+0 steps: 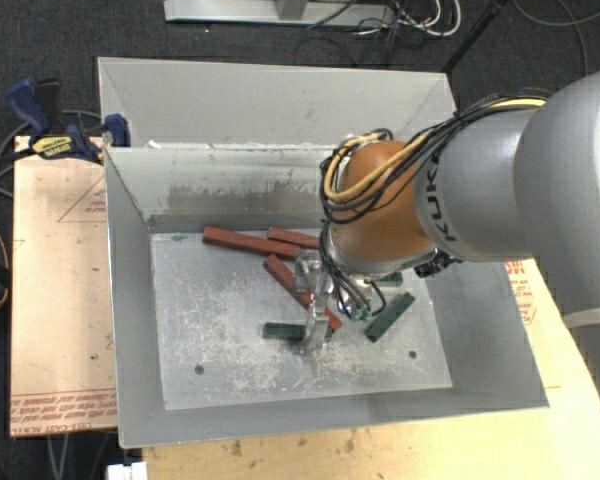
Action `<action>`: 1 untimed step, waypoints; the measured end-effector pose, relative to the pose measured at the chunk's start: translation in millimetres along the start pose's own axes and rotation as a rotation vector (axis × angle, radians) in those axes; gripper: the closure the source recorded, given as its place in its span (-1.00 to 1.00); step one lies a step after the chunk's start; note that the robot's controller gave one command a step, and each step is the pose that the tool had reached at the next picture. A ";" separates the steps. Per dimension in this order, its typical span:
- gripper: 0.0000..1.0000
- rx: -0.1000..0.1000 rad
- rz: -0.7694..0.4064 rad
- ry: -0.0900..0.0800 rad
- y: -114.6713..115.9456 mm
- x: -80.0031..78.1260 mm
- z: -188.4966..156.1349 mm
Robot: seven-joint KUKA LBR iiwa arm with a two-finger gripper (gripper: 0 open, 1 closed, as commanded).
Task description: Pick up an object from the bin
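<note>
My gripper (314, 340) reaches down near the middle of the bin floor, its fingertips touching down at the right end of a small dark green block (282, 332). Whether the block sits between the fingers is hidden by the fingers themselves. A second dark green block (391, 316) lies tilted just to the right of the gripper. A long reddish-brown block (283, 272) lies diagonally right behind the gripper, partly under it.
Two more long reddish-brown bars (242, 238) lie toward the back of the bin, near its rear wall. The arm with its orange cover and cables hangs over the bin's right half. The left and front parts of the floor hold nothing.
</note>
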State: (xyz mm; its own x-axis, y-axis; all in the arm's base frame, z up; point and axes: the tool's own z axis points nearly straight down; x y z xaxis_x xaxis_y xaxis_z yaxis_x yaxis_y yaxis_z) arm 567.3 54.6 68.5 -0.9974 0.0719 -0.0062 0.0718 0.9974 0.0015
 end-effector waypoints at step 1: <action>-1.00 -0.001 -0.300 -0.002 4.2 69.0 -3.6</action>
State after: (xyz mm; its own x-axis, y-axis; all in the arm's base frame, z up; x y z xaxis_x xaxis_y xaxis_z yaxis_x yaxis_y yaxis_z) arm 498.7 63.7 71.7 -0.9742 -0.2257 -0.0089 -0.2257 0.9742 0.0007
